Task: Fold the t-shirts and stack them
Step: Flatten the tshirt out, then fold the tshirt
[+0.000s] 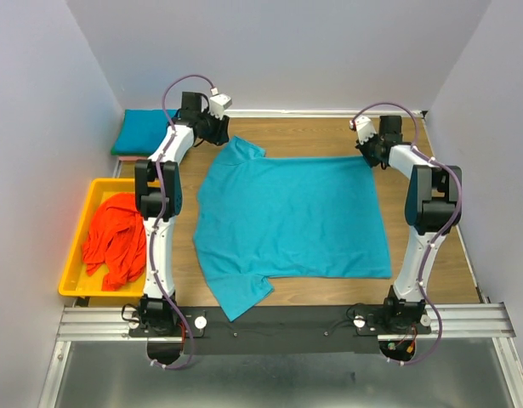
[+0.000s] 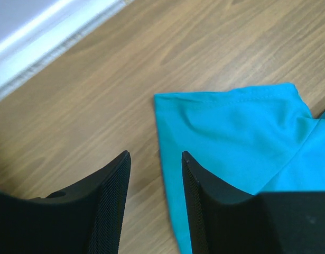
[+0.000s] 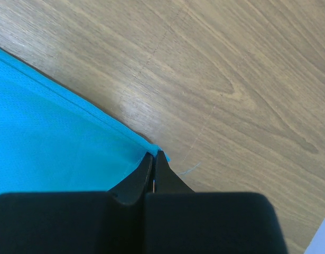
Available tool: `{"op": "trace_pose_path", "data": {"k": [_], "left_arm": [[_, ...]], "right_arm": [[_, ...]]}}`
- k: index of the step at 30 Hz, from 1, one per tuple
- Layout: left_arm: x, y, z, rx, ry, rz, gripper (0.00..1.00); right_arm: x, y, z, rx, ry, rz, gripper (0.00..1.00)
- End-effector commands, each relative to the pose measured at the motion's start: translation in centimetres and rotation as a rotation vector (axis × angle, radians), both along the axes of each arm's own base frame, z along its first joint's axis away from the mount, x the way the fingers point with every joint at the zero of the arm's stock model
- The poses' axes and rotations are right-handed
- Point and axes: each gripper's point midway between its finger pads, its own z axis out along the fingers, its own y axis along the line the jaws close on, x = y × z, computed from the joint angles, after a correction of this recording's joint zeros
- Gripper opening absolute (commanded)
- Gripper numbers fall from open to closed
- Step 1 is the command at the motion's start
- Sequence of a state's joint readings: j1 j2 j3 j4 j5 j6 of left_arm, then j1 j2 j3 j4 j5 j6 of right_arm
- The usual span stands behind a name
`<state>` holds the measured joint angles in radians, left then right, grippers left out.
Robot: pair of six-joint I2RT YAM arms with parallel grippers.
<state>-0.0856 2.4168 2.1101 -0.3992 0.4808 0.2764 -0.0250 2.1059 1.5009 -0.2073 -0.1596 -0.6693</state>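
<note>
A teal-blue t-shirt [image 1: 291, 223] lies spread flat on the wooden table. My left gripper [image 1: 217, 129] is open at its far left sleeve; in the left wrist view [image 2: 156, 154] the sleeve [image 2: 231, 132] lies just right of the gap, with its edge between the fingers. My right gripper [image 1: 366, 154] is at the shirt's far right corner; in the right wrist view [image 3: 154, 153] it is shut on that hem corner [image 3: 72, 137]. A folded teal shirt [image 1: 144, 130] lies at the far left. Orange-red shirts [image 1: 115, 238] sit crumpled in the yellow tray.
The yellow tray [image 1: 77, 246] stands at the left edge of the table beside the left arm. White walls close in the far and side edges. A black rail runs along the near edge under the arm bases.
</note>
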Motion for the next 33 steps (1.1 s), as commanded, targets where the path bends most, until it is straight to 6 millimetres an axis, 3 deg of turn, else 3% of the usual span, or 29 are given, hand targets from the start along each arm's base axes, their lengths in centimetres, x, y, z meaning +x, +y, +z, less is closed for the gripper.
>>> {"op": "trace_pose_path", "data": {"k": [1,7,16,29,33], "left_arm": [[-0.7,-1.5,-1.8,-0.075,0.090,-0.025,0.51],[-0.4,-1.0,-4.5,-0.061,0.137,0.022,0.51],[-0.3,-1.4,-5.7,-0.078,0.170,0.015,0.39],[0.1,-2.4,-6.0,-0.058,0.172,-0.010,0.35],[0.3,-2.2,-6.2,-0.051,0.176,0.001,0.25]], "right_arm": [[0.4,-0.1,-0.9,-0.018,0.016,-0.020,0.01],[0.6,-0.2,-0.9,-0.020,0.018,-0.022,0.01],[0.7,-0.1,-1.1,-0.025,0.027,-0.024,0.01],[1.0,0.3,-1.5,-0.028,0.035,-0.020,0.01],[1.0,0.3,-1.6,-0.029,0.038,-0.018,0.01]]}}
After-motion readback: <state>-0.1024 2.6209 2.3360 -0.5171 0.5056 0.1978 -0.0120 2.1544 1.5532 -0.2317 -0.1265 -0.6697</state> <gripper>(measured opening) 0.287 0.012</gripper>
